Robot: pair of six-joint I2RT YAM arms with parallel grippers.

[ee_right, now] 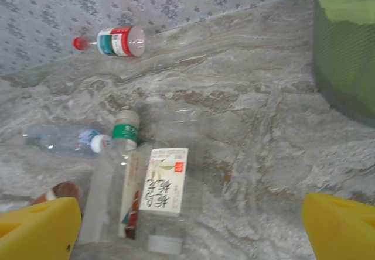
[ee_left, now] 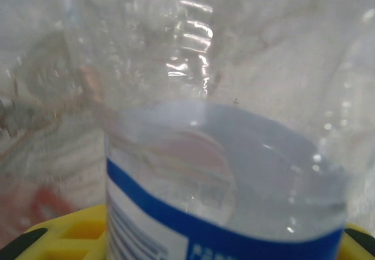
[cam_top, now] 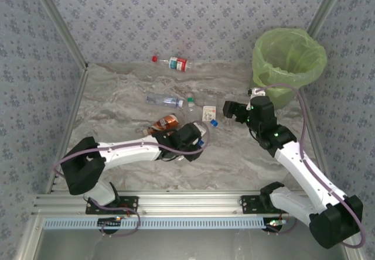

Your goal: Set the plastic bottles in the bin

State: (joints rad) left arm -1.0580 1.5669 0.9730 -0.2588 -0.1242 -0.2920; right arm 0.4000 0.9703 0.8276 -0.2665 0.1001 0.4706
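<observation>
Several plastic bottles lie in a cluster mid-table. My left gripper [cam_top: 201, 138] reaches into this cluster. In the left wrist view a clear bottle with a blue-and-white label [ee_left: 234, 172] sits between its yellow fingers [ee_left: 70, 233], and the jaws are shut against it. Beside it lie an amber bottle [cam_top: 165, 122], a clear blue-tinted bottle [cam_top: 166, 102], a green-labelled bottle [ee_right: 123, 134] and a white-labelled bottle [ee_right: 167, 181]. A red-capped bottle [cam_top: 173, 62] lies alone at the back wall. The bin [cam_top: 288, 61], lined with a green bag, stands at the back right. My right gripper [cam_top: 234, 110] hovers open over the cluster's right side.
Patterned walls close the table at the back and both sides. The bin's mesh wall [ee_right: 345, 55] rises right of my right gripper. Bare marble surface [ee_right: 263, 154] lies between the bottle cluster and the bin.
</observation>
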